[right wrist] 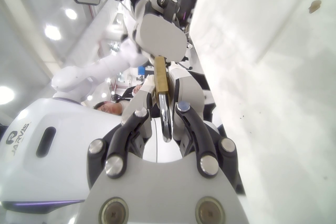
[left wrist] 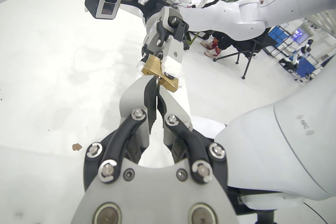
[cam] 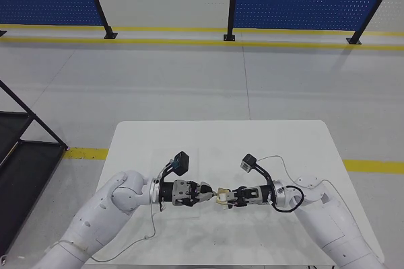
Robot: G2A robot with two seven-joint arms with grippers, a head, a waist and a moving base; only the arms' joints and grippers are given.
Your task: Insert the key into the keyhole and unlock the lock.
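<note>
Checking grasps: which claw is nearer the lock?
Right. The right claw grips the lock; the left claw sits at its base, pinching the key.

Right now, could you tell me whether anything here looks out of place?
Only a brown scrap on the table, away from the lock; it looks like stray debris. The lock is held in the right tool, and the left tool holds the key at its base; nothing there looks askew.

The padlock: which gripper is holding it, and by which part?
The right gripper holds the padlock, clamped on the broad faces of its brass body.
</note>
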